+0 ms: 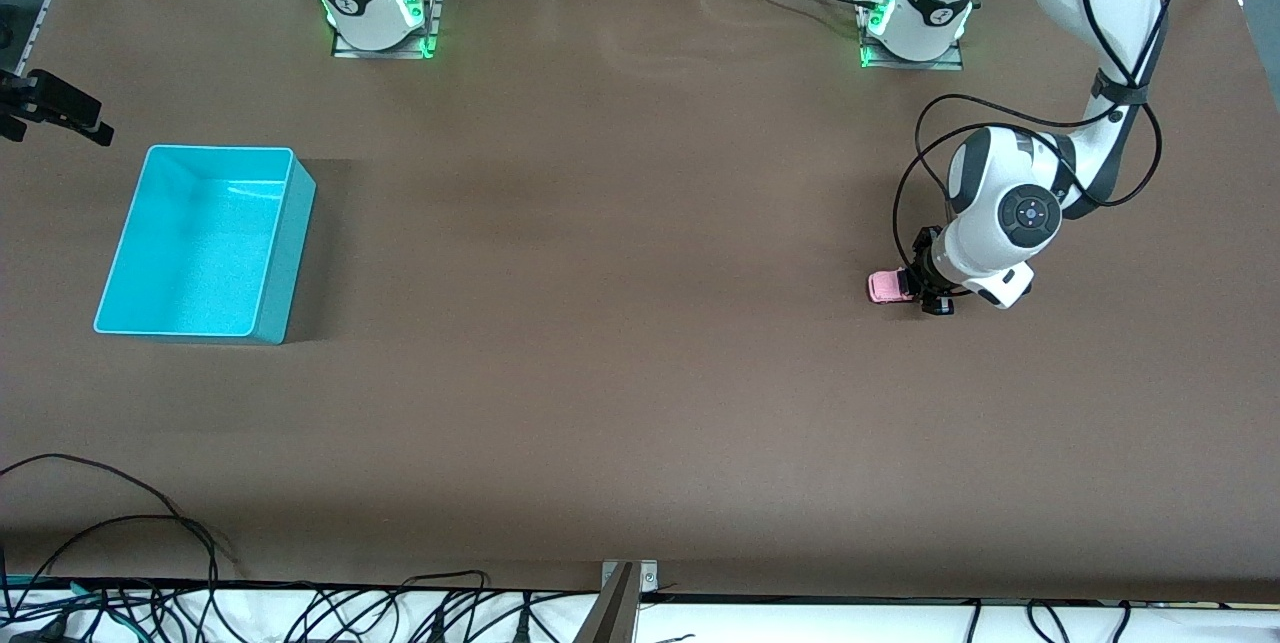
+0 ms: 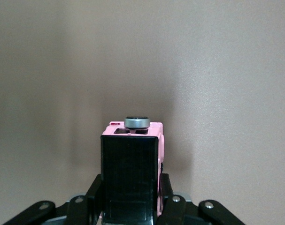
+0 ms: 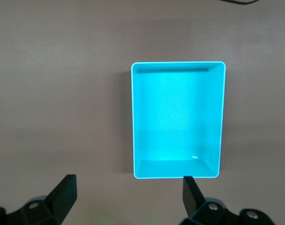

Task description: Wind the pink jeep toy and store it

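Note:
The pink jeep toy [image 1: 888, 285] is tiny and boxy, and sits low at the table surface toward the left arm's end. My left gripper [image 1: 918, 285] is shut on its sides. In the left wrist view the jeep toy [image 2: 130, 159] shows its black roof and a grey spare wheel, with the left gripper [image 2: 131, 199] and its black fingers [image 2: 96, 194] pressed against both flanks. My right gripper [image 3: 129, 190] stands open and holds nothing, up in the air by the teal bin [image 3: 132, 122]. In the front view the right gripper [image 1: 60, 108] shows at the right arm's end of the table.
The teal bin [image 1: 290, 253] is an open rectangular box with nothing in it, toward the right arm's end of the brown table. Both arm bases stand along the table edge farthest from the front camera. Loose cables lie past the edge nearest the front camera.

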You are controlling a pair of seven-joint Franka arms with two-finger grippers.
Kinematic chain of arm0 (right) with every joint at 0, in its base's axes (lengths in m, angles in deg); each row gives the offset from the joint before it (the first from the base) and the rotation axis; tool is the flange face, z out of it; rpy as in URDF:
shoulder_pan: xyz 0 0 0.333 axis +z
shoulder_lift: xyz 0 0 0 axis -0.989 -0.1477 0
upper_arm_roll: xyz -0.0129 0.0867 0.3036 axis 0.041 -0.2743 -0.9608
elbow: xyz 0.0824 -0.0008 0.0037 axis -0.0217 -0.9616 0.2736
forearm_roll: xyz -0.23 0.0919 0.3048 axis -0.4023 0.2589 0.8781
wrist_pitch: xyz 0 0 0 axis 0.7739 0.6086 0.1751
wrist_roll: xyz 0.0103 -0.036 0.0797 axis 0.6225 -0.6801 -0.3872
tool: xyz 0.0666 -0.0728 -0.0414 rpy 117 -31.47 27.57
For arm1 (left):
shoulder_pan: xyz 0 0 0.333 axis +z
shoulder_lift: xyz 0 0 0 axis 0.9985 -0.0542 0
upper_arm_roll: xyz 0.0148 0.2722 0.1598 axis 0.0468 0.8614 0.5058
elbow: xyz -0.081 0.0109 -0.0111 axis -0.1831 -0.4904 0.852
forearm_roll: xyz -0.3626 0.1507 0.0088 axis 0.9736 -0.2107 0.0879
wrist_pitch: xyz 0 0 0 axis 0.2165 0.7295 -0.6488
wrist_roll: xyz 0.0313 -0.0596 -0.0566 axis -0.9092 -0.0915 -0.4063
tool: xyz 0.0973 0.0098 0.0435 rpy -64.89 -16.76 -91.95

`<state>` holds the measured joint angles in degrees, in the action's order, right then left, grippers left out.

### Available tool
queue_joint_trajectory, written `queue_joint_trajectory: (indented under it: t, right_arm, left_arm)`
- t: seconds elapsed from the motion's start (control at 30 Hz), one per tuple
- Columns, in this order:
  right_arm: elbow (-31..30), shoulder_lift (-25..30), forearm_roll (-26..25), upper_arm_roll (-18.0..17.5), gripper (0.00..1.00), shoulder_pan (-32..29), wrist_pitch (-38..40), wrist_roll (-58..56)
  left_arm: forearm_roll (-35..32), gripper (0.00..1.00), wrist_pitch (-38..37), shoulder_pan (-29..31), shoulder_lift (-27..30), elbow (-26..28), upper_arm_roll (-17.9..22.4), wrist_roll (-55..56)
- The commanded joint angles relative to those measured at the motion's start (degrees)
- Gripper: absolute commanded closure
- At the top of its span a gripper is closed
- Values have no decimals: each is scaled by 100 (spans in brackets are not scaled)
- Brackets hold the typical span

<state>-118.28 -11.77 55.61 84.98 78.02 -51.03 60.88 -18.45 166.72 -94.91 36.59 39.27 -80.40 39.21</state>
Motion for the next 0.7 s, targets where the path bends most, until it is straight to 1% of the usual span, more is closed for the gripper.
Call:
queue_joint_trajectory:
  t: [0.0, 0.23, 0.47, 0.67]
  right_arm:
    - [66, 33, -67, 18, 0, 5, 72, -57]
    - [83, 33, -67, 10, 0, 14, 81, -57]
    - [92, 33, -67, 18, 0, 5, 72, -48]
    - [101, 33, -58, 71, 0, 5, 72, -57]
  left_arm:
    - [-182, 88, 112, 45, -88, -9, -17, 108]
    - [-199, 90, 112, 116, -97, 8, -8, 82]
    - [-498, 90, 112, 283, -132, 17, -8, 20]
    - [-542, 90, 112, 423, -132, 17, -8, -208]
